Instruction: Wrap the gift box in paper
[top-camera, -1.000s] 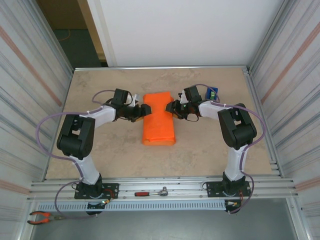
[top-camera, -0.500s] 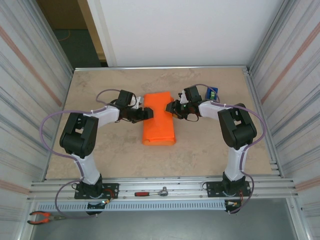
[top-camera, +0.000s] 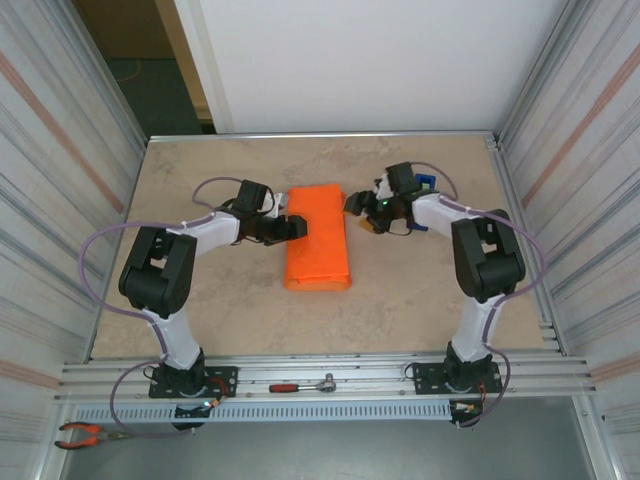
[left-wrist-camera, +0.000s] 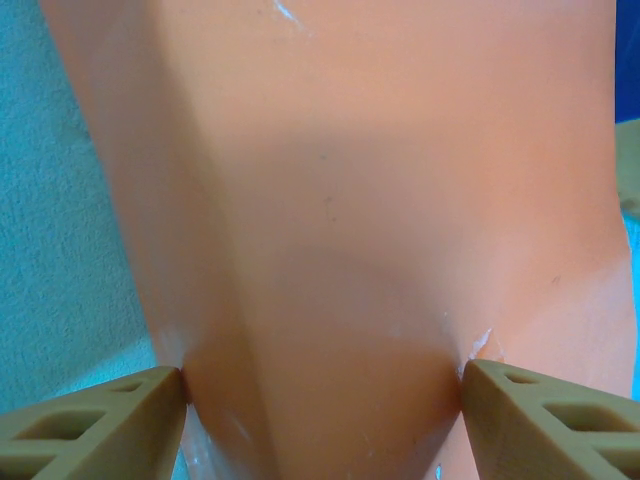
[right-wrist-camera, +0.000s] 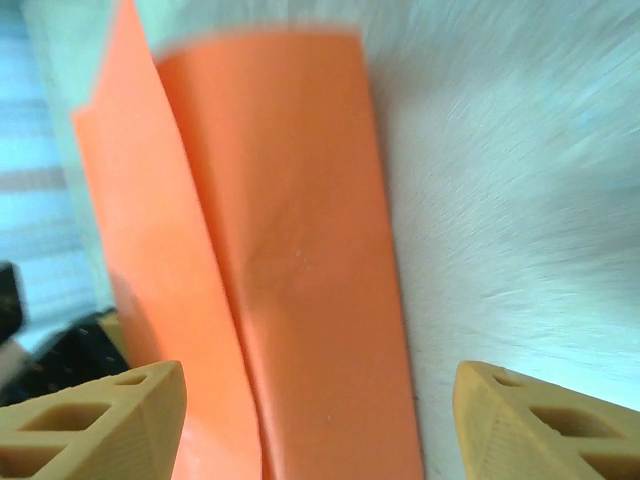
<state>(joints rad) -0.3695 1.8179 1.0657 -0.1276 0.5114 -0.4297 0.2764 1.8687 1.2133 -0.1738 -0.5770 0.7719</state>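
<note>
The right gripper (top-camera: 354, 205) has drawn back from the paper (top-camera: 320, 250) since a second ago. It now sits just beside the parcel's right edge with its jaws spread wide and nothing between them. The parcel's sides are still straight, so it reads as a plain oblong. The left gripper (top-camera: 298, 228) has edged slightly further onto the left side.

The paper is thin, matte and bright orange, folded into a long flat slab with soft, rounded long edges. It lies lengthwise in the middle of the mottled beige, stone-look table (top-camera: 200, 180), between the two arms. The gift box is covered by the paper. The gripper fingers (left-wrist-camera: 100, 425) are tan plastic with triangular lattice cut-outs.

The top view gives the whole outline and a blue tape dispenser (top-camera: 426, 184) just behind the right wrist. The left wrist view shows what that one cannot. There, the wrapped form swells between the left fingertips and touches both pads, with small pale creases at each contact, so the left jaws grip it at a wide setting. The right wrist view is blurred, but it shows a lengthwise fold where one flap overlaps the other. It also shows bare table beside the parcel's right edge.
</note>
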